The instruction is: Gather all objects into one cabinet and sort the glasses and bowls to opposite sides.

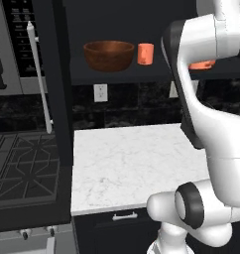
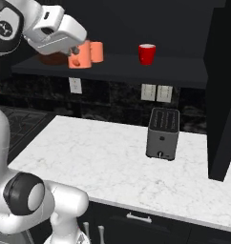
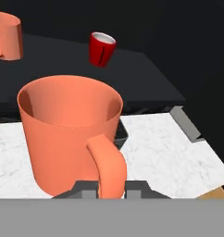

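Orange handled mug (image 3: 70, 134) sits upright in your gripper (image 3: 111, 187), jaws clamped on its handle, just short of the shelf board (image 2: 136, 69) beside the salmon-orange cup (image 2: 96, 51).

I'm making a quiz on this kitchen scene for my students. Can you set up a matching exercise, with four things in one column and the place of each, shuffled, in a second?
Things:
1. wooden bowl
2. handled mug
3. red mug
4. toaster

Places:
A. on the white counter, below the shelf
B. held by its handle in the gripper
C. alone on the shelf, far to the right of the other cups
D. on the shelf, with the salmon cup just to its right

Pairs: 1-D, 2-B, 3-C, 4-A
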